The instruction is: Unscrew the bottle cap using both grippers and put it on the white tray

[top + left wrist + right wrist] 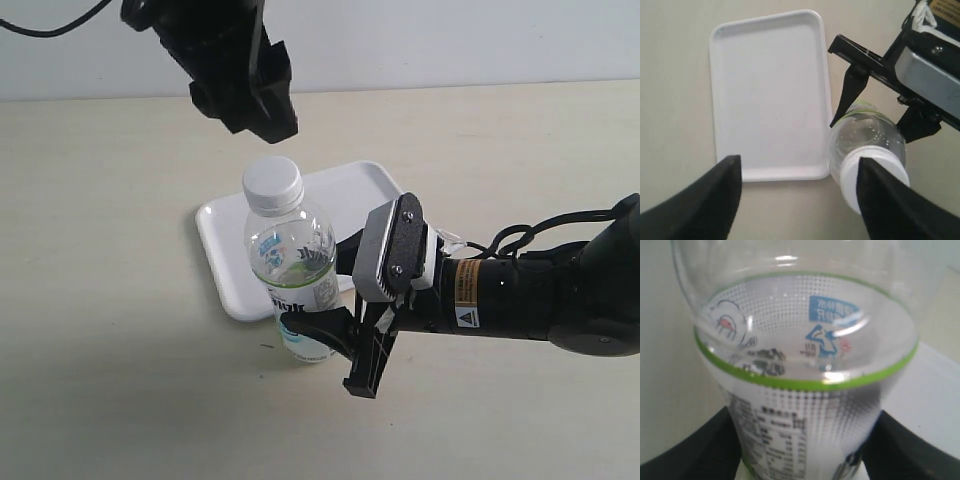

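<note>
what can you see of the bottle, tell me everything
The bottle is small and made of clear plastic. It looks empty and has a white, green and blue printed label around its lower half. Its white bottle cap is on. It stands upright on the table, just beside the white tray. The right gripper clamps its labelled body from the side. The left gripper hangs open above the cap, not touching it.

A pale cream table [100, 350] with a plain matte top carries two things. A white tray [225, 260] lies flat on it, its inside bare. A bottle [290, 260] stands upright on the table just beside one long edge of the tray, near a corner; whether its base touches the rim is hard to tell.
</note>
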You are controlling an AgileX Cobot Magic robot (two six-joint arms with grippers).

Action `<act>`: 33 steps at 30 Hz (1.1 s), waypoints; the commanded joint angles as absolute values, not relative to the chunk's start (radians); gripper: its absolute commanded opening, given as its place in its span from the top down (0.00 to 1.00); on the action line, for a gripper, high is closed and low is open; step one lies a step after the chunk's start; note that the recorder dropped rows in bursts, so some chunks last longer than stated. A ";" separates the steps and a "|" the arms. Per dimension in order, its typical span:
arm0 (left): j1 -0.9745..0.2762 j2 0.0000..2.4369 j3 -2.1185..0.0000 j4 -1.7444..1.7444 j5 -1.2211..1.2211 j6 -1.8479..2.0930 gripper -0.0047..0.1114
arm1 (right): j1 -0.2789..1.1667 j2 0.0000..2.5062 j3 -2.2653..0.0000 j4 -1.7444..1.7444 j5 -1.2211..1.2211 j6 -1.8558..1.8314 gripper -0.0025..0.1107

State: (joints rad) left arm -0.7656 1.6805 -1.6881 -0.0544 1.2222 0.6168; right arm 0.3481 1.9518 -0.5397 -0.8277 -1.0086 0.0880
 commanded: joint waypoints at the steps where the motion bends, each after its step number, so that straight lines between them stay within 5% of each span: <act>1: -0.768 1.622 -1.679 -0.053 1.221 0.660 0.38 | 0.349 1.954 -0.538 -0.832 -0.970 0.071 0.98; 33: -0.768 1.595 -1.523 -0.165 1.221 0.803 0.38 | 0.349 1.954 -0.538 -0.832 -0.970 0.071 0.98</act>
